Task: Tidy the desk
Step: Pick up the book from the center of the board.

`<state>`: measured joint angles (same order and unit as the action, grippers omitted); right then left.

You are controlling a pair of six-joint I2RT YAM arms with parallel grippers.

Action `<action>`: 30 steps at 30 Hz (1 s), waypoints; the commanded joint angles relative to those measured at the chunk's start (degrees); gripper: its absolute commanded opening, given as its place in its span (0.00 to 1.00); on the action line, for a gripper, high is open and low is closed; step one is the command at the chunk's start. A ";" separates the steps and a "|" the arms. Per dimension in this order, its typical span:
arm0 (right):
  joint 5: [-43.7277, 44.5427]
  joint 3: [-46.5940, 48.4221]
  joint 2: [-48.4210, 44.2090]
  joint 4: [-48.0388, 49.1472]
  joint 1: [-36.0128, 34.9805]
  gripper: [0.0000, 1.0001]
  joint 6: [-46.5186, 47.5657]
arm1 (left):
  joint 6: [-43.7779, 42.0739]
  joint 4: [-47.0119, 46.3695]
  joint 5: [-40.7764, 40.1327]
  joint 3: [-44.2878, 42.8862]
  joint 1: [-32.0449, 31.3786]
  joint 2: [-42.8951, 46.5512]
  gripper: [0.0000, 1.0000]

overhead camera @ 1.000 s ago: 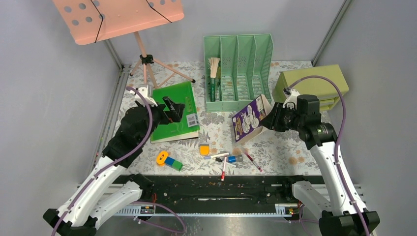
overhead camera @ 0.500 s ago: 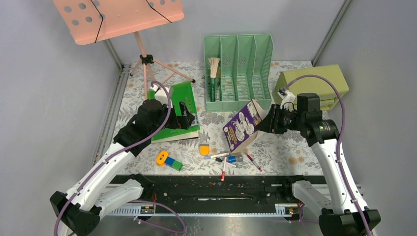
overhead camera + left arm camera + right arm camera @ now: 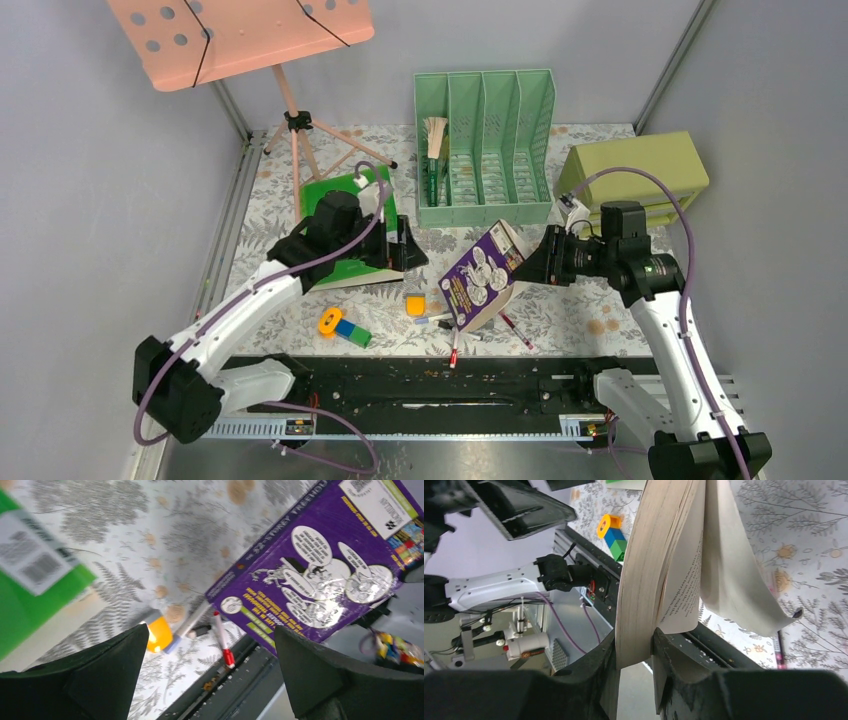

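- The right jaws are clamped on the page block of the purple book [image 3: 649, 570], pinching it at 1 edge. A cover or some leaves hang loose outside the grip.
- The left jaws stand wide apart and empty, facing that book from just beside the green book [image 3: 25, 610].
- Risk: held by paper alone, the book may slide out or tear a leaf, and would drop onto the pens [image 3: 454, 348] below.
- Risk: the 2 arms are close at mid-bench, so a careless reach could knock the book.
- The right arm reaches in from the right with its wrist turned toward centre. The left arm stretches across the green book.
- The bench [image 3: 570, 300] lies under both arms.
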<state>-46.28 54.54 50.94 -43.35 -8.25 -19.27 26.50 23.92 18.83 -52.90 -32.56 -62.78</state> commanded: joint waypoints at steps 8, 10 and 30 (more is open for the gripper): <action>-10.58 -0.94 -2.72 6.81 -0.28 0.00 -4.98 | 12.14 -27.34 30.56 1.23 0.26 -12.20 0.99; -10.95 -0.96 -3.05 7.15 -0.27 0.00 -5.21 | 16.10 -33.60 34.07 2.04 0.13 -14.83 0.99; -13.23 -1.72 -3.89 10.19 -0.27 0.00 -8.37 | 21.68 -48.88 38.10 1.51 -3.47 -21.22 0.99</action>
<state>-54.89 52.60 48.42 -37.93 -8.25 -26.06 46.06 -15.81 53.47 -50.50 -34.83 -84.12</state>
